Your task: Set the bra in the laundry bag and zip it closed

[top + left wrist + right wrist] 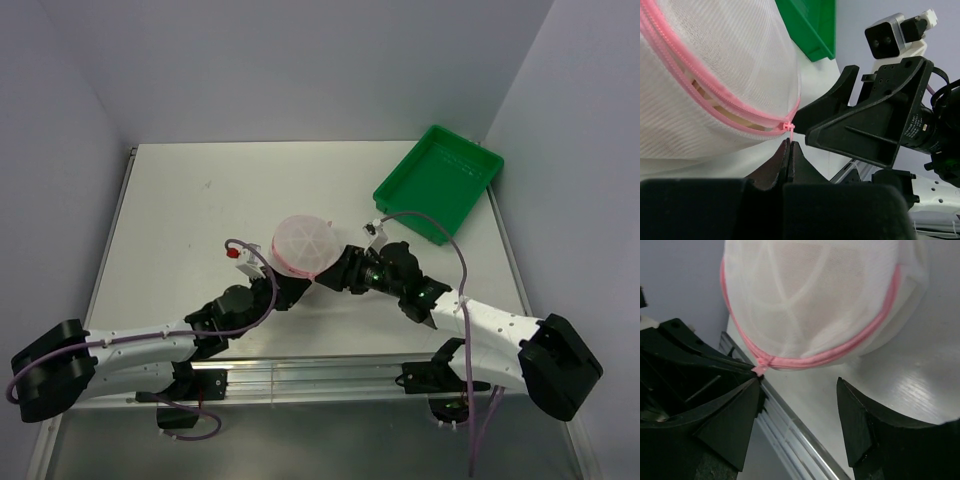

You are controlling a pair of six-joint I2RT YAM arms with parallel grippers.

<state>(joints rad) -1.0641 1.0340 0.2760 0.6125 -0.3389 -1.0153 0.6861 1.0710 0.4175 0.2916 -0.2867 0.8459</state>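
The laundry bag [303, 244] is a white mesh dome with pink zipper trim, sitting mid-table. The peach bra [805, 270] shows faintly through the mesh, inside the bag. My left gripper [296, 287] is at the bag's near edge; in the left wrist view it [789, 145] is shut on the small pink zipper pull [788, 128]. My right gripper [330, 275] is open and empty just right of the pull. In the right wrist view it [800, 390] stands below the bag [815, 305], with the pull [760, 369] by its left finger [735, 415].
A green plastic tray [438, 182] stands at the back right, also in the left wrist view [812, 25]. The table's metal front rail [330, 372] runs just below the grippers. Both grippers are close together at the bag's near side.
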